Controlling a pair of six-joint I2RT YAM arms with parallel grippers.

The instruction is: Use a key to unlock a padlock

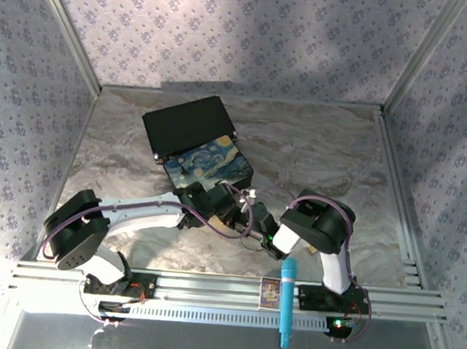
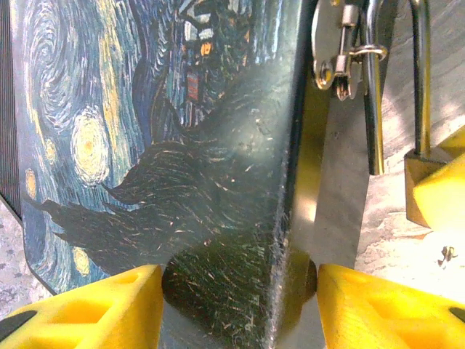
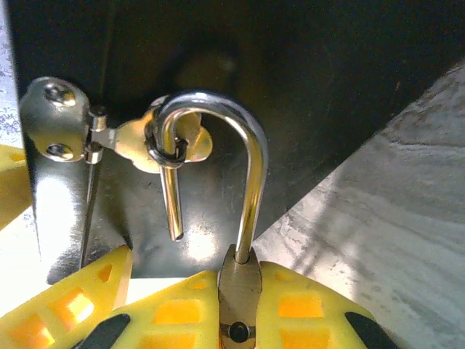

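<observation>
While the left claw sits spread wide around the front edge of the starry-night box, with both yellow pads looking like they press on it, the right claw is pinched narrow on the brass body of the padlock. The padlock hangs off the silver hasp on the box front, right down by the marble tabletop. Its shackle is threaded through the hasp ring. 1 leg runs into the body and the shorter 1 is free, so it's popped open. From the top view, the box lid is shut and both arms meet at the front. A blue pen-like tool lies on the near rail.
</observation>
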